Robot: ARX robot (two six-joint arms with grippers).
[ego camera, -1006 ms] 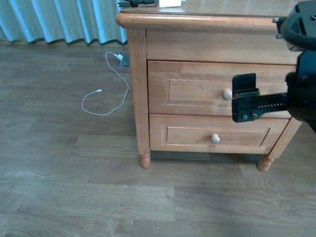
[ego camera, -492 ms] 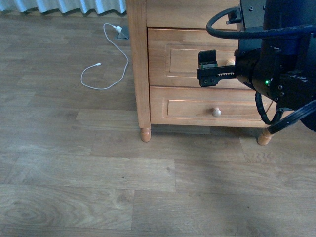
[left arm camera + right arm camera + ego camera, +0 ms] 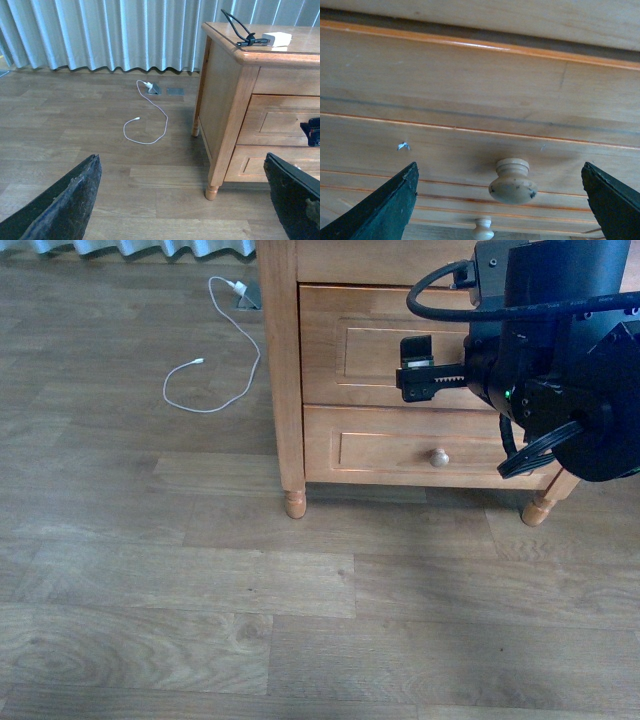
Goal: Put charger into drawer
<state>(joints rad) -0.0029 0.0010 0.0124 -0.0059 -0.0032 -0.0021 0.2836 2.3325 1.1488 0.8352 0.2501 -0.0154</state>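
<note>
Front view: my right gripper (image 3: pixel 415 368) hangs before the shut, taller honey-coloured wooden drawer (image 3: pixel 365 350), hiding its knob. Only the left wrist view shows the small white charger block (image 3: pixel 277 38). It lies flat on the wooden cabinet top (image 3: pixel 300 46), long axis along the front edge, black looped cable (image 3: pixel 235 27) trailing toward the side edge. My left gripper (image 3: pixel 181 160) is spread wide. Right wrist view: the jaws gape either side of the round pale knob (image 3: pixel 512 181), clear of it.

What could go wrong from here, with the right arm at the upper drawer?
1. The right gripper is open and the knob is small and round, so the fingers may slip off on the pull, leaving the drawer shut.
2. The lower knob sits directly beneath it; drifting down could open the wrong drawer.
3. The charger lies near the cabinet top's front edge, so a jolt could knock it off.
</note>
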